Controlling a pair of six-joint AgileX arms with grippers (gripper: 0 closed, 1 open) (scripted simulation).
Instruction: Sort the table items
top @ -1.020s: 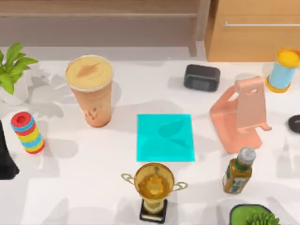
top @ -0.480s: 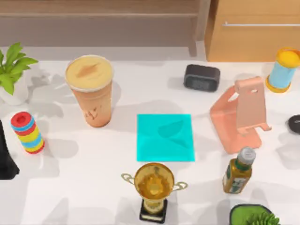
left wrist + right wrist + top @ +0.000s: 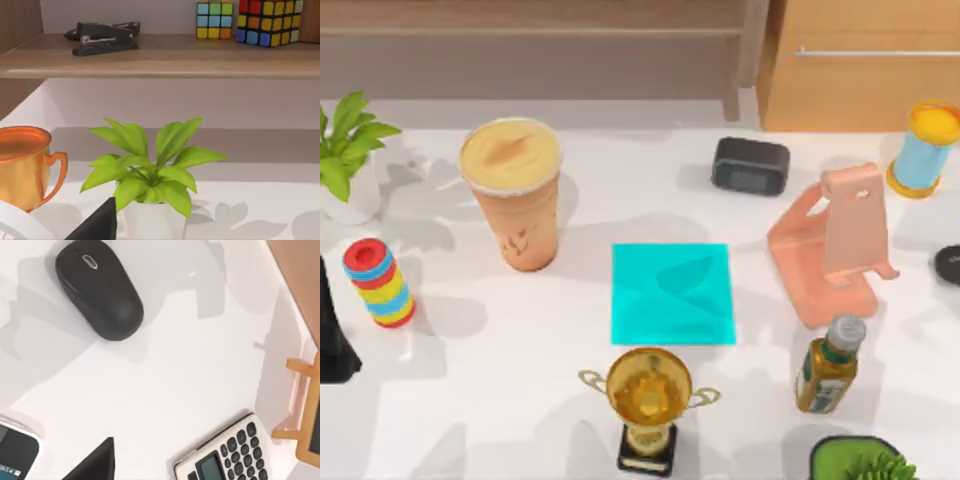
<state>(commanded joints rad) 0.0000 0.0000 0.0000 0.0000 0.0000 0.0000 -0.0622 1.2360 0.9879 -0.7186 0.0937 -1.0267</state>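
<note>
Whether either gripper's fingers are spread or pressed together cannot be told. In the right wrist view, a dark gripper tip (image 3: 92,462) is hanging above the white table (image 3: 190,365), with the black mouse (image 3: 99,288) lying flat, apart from it, a phone corner (image 3: 15,452) at the frame edge, and a calculator (image 3: 227,452) nearby. From above, the drink cup (image 3: 513,190) is standing upright left of the cyan mat (image 3: 672,293), the mouse sitting at the table's right edge beyond the pink stand (image 3: 835,245)
</note>
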